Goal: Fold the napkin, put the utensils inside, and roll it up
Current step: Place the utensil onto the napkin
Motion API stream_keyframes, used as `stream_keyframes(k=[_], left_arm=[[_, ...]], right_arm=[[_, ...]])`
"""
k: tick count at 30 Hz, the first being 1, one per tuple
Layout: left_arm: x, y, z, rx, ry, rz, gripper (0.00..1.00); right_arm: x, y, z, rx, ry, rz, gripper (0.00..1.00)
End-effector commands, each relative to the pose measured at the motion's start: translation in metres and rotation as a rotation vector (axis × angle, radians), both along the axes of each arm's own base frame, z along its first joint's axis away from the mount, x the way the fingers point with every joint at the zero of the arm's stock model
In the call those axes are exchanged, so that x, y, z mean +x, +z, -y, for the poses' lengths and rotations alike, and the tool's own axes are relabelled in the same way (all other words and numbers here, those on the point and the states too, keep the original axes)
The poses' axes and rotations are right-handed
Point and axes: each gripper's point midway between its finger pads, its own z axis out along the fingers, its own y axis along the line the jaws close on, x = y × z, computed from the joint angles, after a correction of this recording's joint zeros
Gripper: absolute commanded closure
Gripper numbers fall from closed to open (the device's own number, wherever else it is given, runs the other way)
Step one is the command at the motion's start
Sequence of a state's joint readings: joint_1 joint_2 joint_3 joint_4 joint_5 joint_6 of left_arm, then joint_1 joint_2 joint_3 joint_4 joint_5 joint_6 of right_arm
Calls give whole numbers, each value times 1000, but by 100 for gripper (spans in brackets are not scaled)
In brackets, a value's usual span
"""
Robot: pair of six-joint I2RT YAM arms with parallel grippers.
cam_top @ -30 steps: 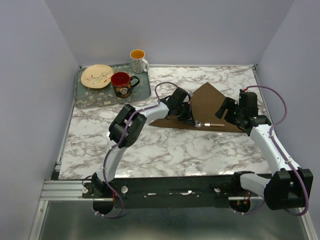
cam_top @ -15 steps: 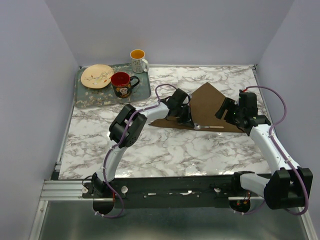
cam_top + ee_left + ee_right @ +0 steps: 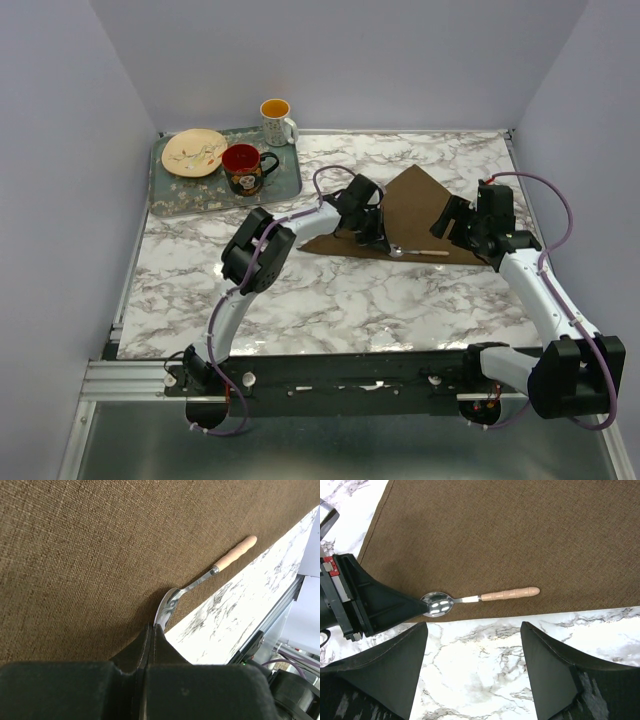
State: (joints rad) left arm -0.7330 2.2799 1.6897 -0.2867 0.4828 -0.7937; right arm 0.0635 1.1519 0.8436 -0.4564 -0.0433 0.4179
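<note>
Ok so here's the setup: the brown napkin (image 3: 412,205) is lying flat on the marble table (image 3: 350,300), folded into a triangle, with the point facing the back wall and the long edge toward the arms. The spoon (image 3: 470,599) sits on top of the napkin, right along that near edge and pretty much parallel to it. Its shiny bowl points left and the pale wooden handle points right, and the whole thing is on the cloth, not on the marble. The left gripper (image 3: 152,629) has its jaws pressed completely together, and the tips are right up against the left end of the spoon's bowl. It looks like they're touching, but honestly I can't tell if they've nipped the rim or are just resting against it. The right gripper (image 3: 472,672) is spread wide with nothing in it, hanging over the near edge of the napkin toward its right side. From its own camera you see the spoon through the gap between the two fingers, and the marble just below that. Over in the far left corner there's a grey tray (image 3: 200,197) with a cream plate (image 3: 195,152) and a red mug (image 3: 243,168) on it, plus a white mug (image 3: 277,122) at the tray's far right corner, all well away from the napkin.
</note>
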Motion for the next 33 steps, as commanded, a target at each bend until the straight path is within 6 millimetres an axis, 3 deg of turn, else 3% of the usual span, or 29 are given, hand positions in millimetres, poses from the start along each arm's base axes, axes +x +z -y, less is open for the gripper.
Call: stream_keyframes(k=[1,7,17,23,33], left_arm=[[3,-11,-4,29,-5,-12,98],[6,-13,-8,57,-9,10,91],[10,-6,-9,64,-15,38,64],[16,-3,-10,78,-19,59,62],[11,-10,-10,73,-40,34,74]], right_arm=[[1,-6,1,-2,3,-2,17],[0,-7,0,0,7,-3,17],[0,-8,-3,14,21,-9,17],[-1,-10,-2,7,26,-14,17],[-1,-8,-2,2,24,-4,17]])
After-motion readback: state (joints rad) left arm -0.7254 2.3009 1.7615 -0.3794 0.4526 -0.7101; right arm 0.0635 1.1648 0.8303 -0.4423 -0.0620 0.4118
